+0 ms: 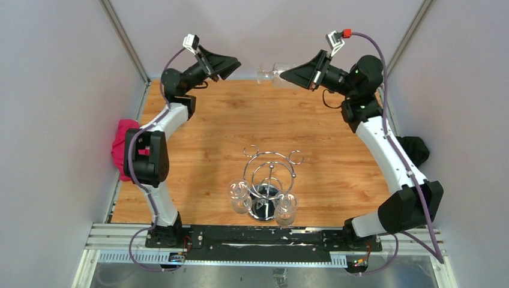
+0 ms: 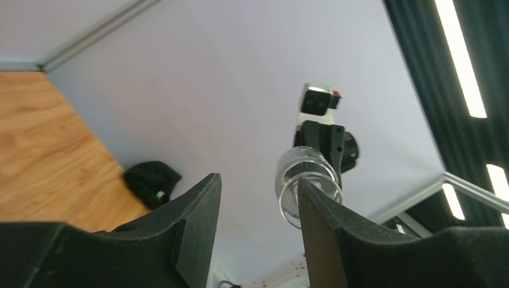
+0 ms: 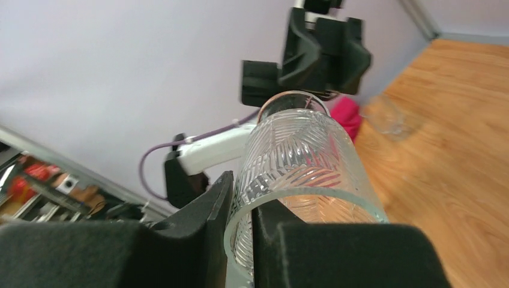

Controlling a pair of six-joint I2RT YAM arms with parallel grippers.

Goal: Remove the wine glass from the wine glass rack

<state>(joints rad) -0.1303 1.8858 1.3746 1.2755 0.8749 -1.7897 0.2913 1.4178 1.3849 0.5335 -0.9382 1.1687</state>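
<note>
**Inspector A:** Chrome wire item first. Where is the wine glass rack (image 1: 273,174)?

**Inspector B:** It stands upright near the front middle of the wooden table (image 1: 204,150), between the two arm bases. Two other glasses (image 1: 240,195) are at its mirrored base, on the near side.

**A:** And the wine glass (image 1: 271,75)?

**B:** Off the rack, well apart from it. It lies sideways in the air over the table's far edge.

**A:** State of the right gripper (image 3: 240,192)?

**B:** Its fingers are pinched on the patterned wall of the wine glass at the rim, one inside and one outside.

**A:** And the left gripper (image 2: 257,180)?

**B:** Its fingers stand apart and hold nothing. It is raised and points at the glass's free end, near it but not touching.

**A:** Other items?

**B:** A pink cloth (image 1: 123,147) lies at the left edge and a black cloth (image 1: 414,150) at the right.
</note>
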